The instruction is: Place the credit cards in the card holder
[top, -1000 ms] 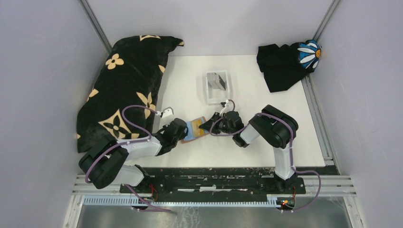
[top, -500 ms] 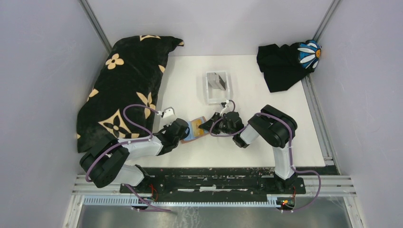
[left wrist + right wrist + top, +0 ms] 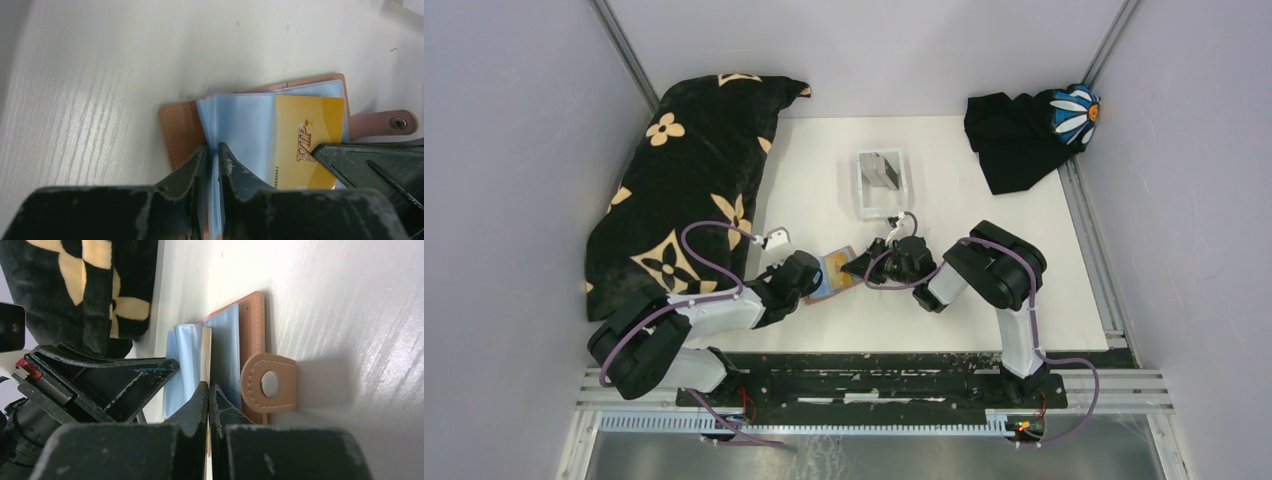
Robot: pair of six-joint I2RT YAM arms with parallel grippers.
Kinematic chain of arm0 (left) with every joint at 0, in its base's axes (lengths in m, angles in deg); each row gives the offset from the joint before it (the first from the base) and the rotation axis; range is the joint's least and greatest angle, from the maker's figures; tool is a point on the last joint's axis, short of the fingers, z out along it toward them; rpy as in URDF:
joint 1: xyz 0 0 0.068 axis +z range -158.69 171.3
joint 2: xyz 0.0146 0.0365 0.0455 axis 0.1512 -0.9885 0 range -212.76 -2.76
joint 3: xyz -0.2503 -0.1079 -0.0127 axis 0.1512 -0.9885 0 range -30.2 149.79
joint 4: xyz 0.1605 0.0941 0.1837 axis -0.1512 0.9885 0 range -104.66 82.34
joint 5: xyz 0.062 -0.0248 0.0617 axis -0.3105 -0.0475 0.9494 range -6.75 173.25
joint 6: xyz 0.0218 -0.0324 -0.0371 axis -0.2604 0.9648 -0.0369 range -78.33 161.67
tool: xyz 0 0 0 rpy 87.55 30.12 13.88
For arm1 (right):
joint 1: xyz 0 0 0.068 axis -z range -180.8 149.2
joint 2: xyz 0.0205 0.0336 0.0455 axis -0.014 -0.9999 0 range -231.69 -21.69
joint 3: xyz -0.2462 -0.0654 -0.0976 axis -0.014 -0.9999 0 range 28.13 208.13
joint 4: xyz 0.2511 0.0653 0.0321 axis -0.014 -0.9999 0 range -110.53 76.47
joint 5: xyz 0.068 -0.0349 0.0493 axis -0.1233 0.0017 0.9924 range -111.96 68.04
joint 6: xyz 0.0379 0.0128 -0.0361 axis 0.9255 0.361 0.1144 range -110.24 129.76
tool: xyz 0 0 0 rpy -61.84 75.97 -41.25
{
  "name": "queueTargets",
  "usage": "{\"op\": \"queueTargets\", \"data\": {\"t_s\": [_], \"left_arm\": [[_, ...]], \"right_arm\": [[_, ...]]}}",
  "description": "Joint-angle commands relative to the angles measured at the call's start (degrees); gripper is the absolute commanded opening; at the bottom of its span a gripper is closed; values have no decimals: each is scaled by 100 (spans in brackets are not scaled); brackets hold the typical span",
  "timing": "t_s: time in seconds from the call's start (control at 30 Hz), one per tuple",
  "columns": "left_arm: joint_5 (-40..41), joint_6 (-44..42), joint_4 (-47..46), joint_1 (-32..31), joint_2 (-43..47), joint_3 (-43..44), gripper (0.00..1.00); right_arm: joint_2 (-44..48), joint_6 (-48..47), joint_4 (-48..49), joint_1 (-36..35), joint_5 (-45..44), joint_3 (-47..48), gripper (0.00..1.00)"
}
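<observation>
"VIP" — on the gold card (image 3: 309, 131)

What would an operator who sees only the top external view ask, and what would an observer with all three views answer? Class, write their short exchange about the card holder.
Operator: From above I barely see the card holder. What is in it?
Observer: The left wrist view shows a gold VIP card lying on top of the holder's blue sleeves.
Operator: Is anything gripping that card?
Observer: The right wrist view shows the right pincer shut on the card's edge, next to the snap strap.
</observation>
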Motion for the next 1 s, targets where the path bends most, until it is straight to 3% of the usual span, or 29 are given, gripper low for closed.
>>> {"op": "queueTargets", "data": {"t_s": [0.0, 0.23, 0.53, 0.97], "left_arm": [[-332, 66, 888, -77, 26, -147, 22], [-340, 77, 1016, -77, 305, -129, 26], [-273, 61, 1244, -75, 713, -99, 44], [-219, 249, 1631, -77, 1361, -254, 54]], "right_arm": [[-150, -14, 103, -104, 177, 80, 1], [-175, -15, 96, -108, 177, 81, 1], [-216, -40, 14, -106, 159, 144, 1], [-191, -113, -165, -111, 202, 211, 1]]}}
